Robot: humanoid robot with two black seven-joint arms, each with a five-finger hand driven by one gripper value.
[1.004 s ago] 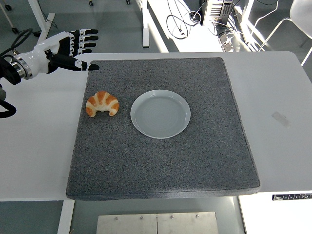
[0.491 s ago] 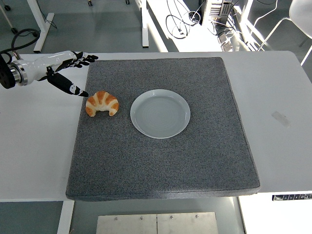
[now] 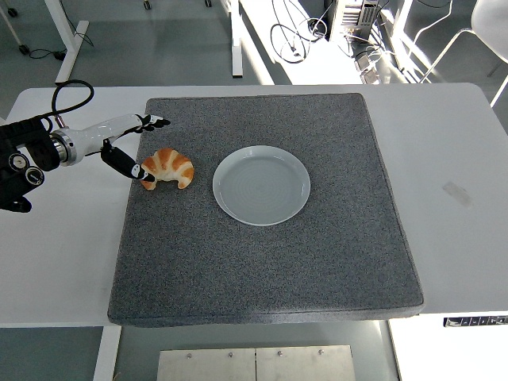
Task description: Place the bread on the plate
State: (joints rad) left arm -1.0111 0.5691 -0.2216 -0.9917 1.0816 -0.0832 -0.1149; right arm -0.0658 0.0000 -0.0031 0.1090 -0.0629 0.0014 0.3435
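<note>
Now | left hand [image 3: 119, 143] reaching at croissant [image 3: 167, 167] | fingers [image 3: 151, 121] apart, thumb touching it | plate [image 3: 261, 185] sitting beside, empty

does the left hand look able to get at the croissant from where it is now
Probably yes. The left hand is right beside the croissant, its thumb tip at the bread's left end and its other fingers spread open behind it. Nothing lies between them on the grey mat, and the plate sits clear on the far side.

A golden, curved croissant [image 3: 167, 167] lies flat on the grey mat, just left of a round, empty white plate [image 3: 261, 185]. They do not touch.
</note>
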